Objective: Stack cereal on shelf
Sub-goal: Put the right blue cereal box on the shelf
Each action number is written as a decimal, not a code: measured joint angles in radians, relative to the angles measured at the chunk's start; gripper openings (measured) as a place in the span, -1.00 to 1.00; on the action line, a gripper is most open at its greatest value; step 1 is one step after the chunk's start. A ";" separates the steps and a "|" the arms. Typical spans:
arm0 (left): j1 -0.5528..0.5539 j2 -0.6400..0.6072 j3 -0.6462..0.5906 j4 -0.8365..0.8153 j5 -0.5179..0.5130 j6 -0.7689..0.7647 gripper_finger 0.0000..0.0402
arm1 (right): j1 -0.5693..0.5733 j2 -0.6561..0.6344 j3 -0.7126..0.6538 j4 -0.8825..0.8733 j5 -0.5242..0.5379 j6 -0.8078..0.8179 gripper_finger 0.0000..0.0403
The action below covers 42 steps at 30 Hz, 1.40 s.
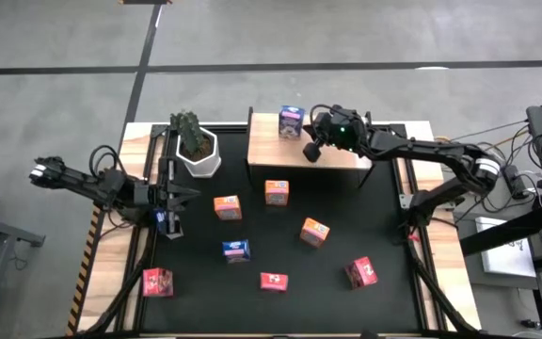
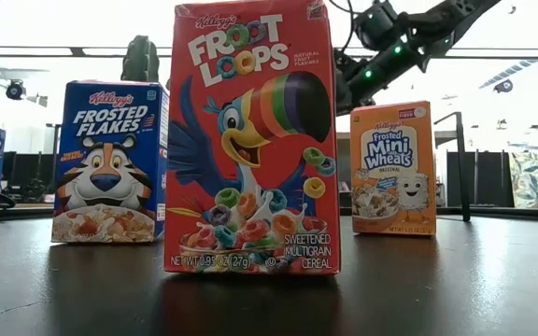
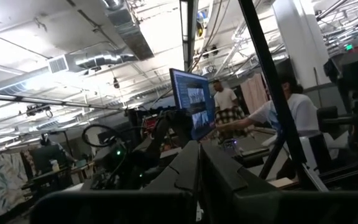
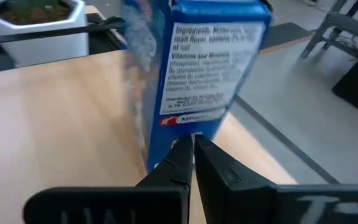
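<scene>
your right hand [image 4: 193,144], clenched and empty, noses the upright blue cereal box [image 1: 292,121] on the shelf [image 1: 266,151], likely squaring it; your left hand [image 1: 171,226] waits clenched.

1. Shelf [image 1: 271,151], upper centre: light natural wood.
2. Box on shelf [image 1: 292,121]: blue, white label panel with small print.
3. Mat [image 1: 290,235], centre: black.
4. Boxes on mat: 3 orange [image 1: 227,207] [image 1: 277,192] [image 1: 314,232], 2 blue [image 1: 236,250], 3 red/pink [image 1: 158,282] [image 1: 273,282] [image 1: 361,272].
5. Low view, centre: red box [image 2: 251,140], multicoloured toucan and loops.
6. Pot [image 1: 199,155], upper left: white, green plant.
</scene>
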 joint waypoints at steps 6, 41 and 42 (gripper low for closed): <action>0.000 0.000 0.000 0.000 0.000 0.018 -1.00 | -0.011 0.057 0.002 0.067 -0.012 -0.022 -0.96; 0.000 0.002 -0.002 0.008 0.000 0.080 -1.00 | -0.007 0.095 0.001 0.296 -0.125 0.022 -0.96; 0.000 0.002 -0.002 0.009 0.000 0.084 -1.00 | -0.007 0.095 0.002 0.298 -0.125 0.022 -0.96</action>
